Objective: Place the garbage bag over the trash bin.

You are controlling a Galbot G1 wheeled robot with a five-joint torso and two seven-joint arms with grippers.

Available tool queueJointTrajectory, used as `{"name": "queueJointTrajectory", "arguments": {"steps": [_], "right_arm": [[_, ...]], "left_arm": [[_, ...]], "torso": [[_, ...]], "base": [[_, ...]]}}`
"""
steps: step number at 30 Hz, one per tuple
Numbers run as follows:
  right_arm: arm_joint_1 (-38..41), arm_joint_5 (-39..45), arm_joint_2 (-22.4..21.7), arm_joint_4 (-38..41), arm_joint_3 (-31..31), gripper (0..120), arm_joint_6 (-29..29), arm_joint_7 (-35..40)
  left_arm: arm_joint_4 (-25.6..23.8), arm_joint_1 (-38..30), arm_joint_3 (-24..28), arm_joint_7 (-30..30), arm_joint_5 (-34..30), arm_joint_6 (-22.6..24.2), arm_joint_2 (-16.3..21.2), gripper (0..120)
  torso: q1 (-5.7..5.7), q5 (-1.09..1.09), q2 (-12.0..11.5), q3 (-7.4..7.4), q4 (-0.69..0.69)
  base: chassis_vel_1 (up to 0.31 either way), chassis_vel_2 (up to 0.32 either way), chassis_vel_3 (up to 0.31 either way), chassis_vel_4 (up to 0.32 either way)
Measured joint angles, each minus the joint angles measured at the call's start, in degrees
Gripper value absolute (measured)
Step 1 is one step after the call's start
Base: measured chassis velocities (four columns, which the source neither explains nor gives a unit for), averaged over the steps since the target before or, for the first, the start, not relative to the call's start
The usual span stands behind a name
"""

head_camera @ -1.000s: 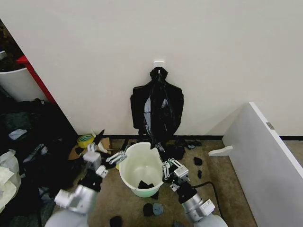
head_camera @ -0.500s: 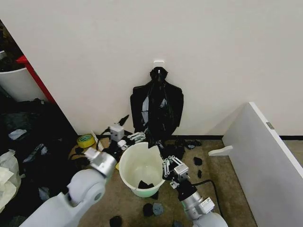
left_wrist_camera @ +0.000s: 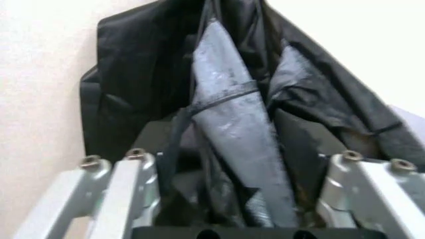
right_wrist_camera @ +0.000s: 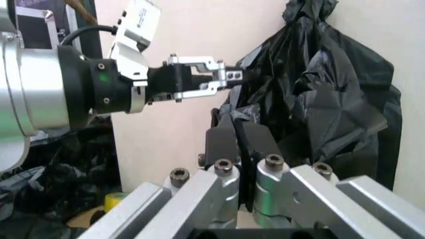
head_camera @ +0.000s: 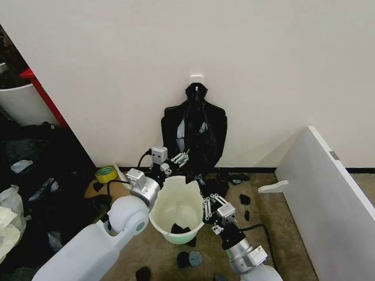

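The trash bin is a round white bucket on the floor below the wall, with a black scrap in its bottom. The garbage bag hangs from the wall hook as a shirt-shaped black bundle with a knotted top. My left gripper is raised behind the bin's far rim and stands open at the bundle's lower left. In the left wrist view the left gripper has glossy folds of the bundle between its spread fingers. My right gripper is shut beside the bin's right rim. In the right wrist view the right gripper points at the bundle.
Dark clutter and a white tub with a red edge crowd the left. A yellow tape roll lies left of the bin. Small black scraps dot the floor. A white board leans at the right.
My left arm has swung from the bin's left side down a little and toward the wall, bringing its gripper to the hanging bundle. The right gripper has barely moved.
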Motion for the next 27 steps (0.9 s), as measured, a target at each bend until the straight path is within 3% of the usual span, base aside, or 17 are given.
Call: {"name": "queueJointTrajectory", "arguments": {"steps": [4,15,22,27], "right_arm": [[-0.18,0.09,-0.28,0.40,0.00,0,-0.17,0.03],[-0.62,1.77,-0.90,1.46,1.12,0,-0.81,0.76],[-2.68,0.83,-0.87,3.03,2.61,1,-2.77,2.30],[-8.21,-0.17,-2.48,7.33,5.75,23,-5.34,4.14]], "left_arm": [[0.22,-1.72,0.07,-1.51,-0.94,1.83,-0.30,35],[-0.10,-2.02,-0.65,-2.83,-1.80,2.56,-0.58,0],[-1.63,-0.79,-2.15,-2.96,-1.93,2.30,-0.57,0],[-3.01,0.03,-3.22,-2.90,-1.89,1.92,-0.69,0]], "torso": [[0.00,0.00,0.00,0.00,-0.01],[0.00,-0.01,0.00,0.00,-0.01],[0.00,0.00,0.00,0.00,0.00],[0.00,-0.01,0.01,-0.01,-0.02]], "base": [[0.000,0.000,0.000,0.000],[0.000,0.000,0.000,0.000],[0.000,0.000,0.000,0.000],[0.000,0.000,0.000,0.000]]}}
